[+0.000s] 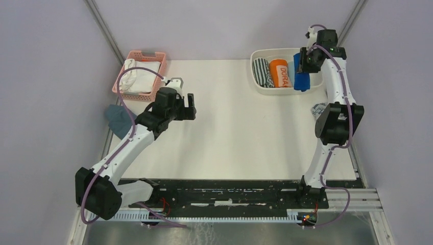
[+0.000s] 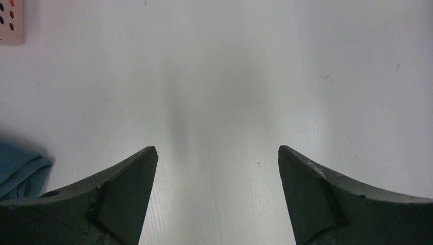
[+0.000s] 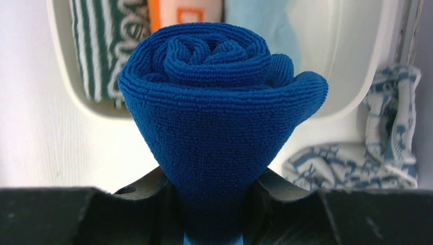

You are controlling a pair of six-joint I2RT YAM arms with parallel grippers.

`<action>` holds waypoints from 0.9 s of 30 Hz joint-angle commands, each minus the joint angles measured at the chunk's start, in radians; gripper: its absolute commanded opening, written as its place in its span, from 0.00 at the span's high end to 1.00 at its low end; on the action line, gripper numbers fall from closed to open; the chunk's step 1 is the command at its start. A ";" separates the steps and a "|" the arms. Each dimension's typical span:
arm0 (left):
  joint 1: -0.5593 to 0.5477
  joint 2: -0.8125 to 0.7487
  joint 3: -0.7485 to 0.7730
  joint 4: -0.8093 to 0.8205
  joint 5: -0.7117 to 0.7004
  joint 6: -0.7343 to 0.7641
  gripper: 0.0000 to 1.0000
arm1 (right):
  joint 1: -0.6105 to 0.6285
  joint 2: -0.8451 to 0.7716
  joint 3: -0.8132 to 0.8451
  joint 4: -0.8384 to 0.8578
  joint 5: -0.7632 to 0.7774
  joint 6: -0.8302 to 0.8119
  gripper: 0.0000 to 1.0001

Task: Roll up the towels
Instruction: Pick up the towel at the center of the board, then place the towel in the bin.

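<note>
White tabletop [image 1: 230, 127], pale lilac walls, metal frame posts at the far corners.

Right gripper [image 3: 212, 196] is clamped on the lower end of the rolled royal blue towel [image 3: 219, 117]. The roll flares wide above the jaws, with its spiral facing the camera. In the top view it hangs at the upper right, over the right end of the white bin [image 1: 278, 50].

In the bin, left to right: green striped roll [image 1: 261, 72], orange roll [image 1: 279, 73], light blue towel [image 3: 260, 15]. The patterned towel [image 3: 357, 153] lies crumpled and unrolled on the tabletop just in front of the bin's right end, near the right arm's elbow.

Left gripper [image 2: 217, 153] is spread wide and empty over bare tabletop, centre-left. The teal-grey cloth [image 2: 18, 171] is at the lower left of its view.

Risks:
- Only the narrow end is pinched, so the roll may spring open on release.
- The bin is crowded, so the roll may catch the rim and tip out.
- The elbow could drag the patterned towel.

Pose: right arm stretched far forward, elbow raised, wrist folded down toward the bin. Left arm runs diagonally from the lower-left base, wrist pointing down.
</note>
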State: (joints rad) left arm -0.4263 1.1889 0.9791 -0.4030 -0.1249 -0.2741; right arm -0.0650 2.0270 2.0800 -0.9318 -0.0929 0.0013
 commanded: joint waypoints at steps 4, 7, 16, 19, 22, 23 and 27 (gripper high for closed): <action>0.015 0.017 -0.037 0.052 -0.010 0.058 0.06 | -0.112 0.175 0.181 0.242 -0.215 0.008 0.92; 0.019 0.016 -0.059 0.075 -0.027 0.060 0.06 | -0.134 0.244 0.234 0.317 -0.217 0.001 0.94; 0.028 0.049 -0.084 0.098 -0.073 0.072 0.06 | -0.155 0.398 0.282 0.470 -0.132 -0.032 0.98; 0.029 0.069 -0.080 0.097 -0.072 0.076 0.06 | -0.158 0.441 0.293 0.443 -0.077 -0.057 0.99; 0.032 0.079 -0.079 0.096 -0.075 0.078 0.06 | -0.162 0.455 0.275 0.427 -0.021 -0.082 0.99; 0.031 0.080 -0.079 0.095 -0.078 0.078 0.06 | -0.163 0.455 0.264 0.425 -0.007 -0.088 0.99; 0.033 0.086 -0.082 0.092 -0.080 0.078 0.06 | -0.171 0.438 0.245 0.407 0.064 -0.103 0.99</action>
State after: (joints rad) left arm -0.4004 1.2709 0.8925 -0.3561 -0.1825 -0.2417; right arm -0.2199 2.4886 2.3177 -0.5396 -0.1299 -0.0586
